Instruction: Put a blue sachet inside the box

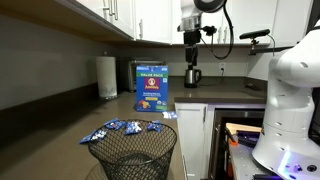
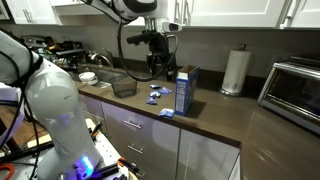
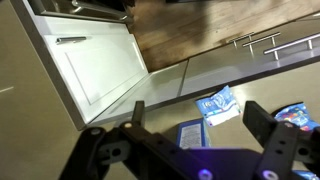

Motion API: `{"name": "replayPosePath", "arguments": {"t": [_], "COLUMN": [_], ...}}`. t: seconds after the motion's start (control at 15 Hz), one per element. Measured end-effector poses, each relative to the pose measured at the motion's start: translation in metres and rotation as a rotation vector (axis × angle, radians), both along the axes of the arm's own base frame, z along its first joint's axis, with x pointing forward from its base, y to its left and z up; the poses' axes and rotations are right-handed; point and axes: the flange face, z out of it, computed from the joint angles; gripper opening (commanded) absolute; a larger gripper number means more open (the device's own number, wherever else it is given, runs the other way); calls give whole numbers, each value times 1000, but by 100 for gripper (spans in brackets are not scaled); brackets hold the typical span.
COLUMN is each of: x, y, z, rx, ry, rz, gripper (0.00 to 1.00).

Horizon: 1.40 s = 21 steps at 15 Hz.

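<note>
Near the counter's (image 2: 215,115) front edge, by the box (image 2: 185,90), expect a light, limp, slick blue sachet (image 2: 165,115); pinch its middle with the wide-open, empty gripper (image 3: 195,105).

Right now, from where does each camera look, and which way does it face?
Exterior view: behind the mesh basket, facing along the counter to the box; white arm at right, pincer above.
Exterior view: beside the arm's base, facing across the counter to the box; arm fills the left.
Wrist view: looks down on a blue sachet and cabinet doors; open pincer at the bottom.
Both exterior views share box and basket.
</note>
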Motion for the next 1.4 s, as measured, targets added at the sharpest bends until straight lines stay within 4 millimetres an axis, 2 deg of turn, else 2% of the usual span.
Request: {"name": "replayPosePath", "arguments": {"t": [0.4,0.87,1.2,1.4], "x": [35,58,63,62], "y": [28,65,82,84], "z": [-49,-98,-131,-134], "rx": [106,148,132,132], "ry": [49,99,27,30], "rz": [82,164,223,229], "gripper": [100,100,100,100]}}
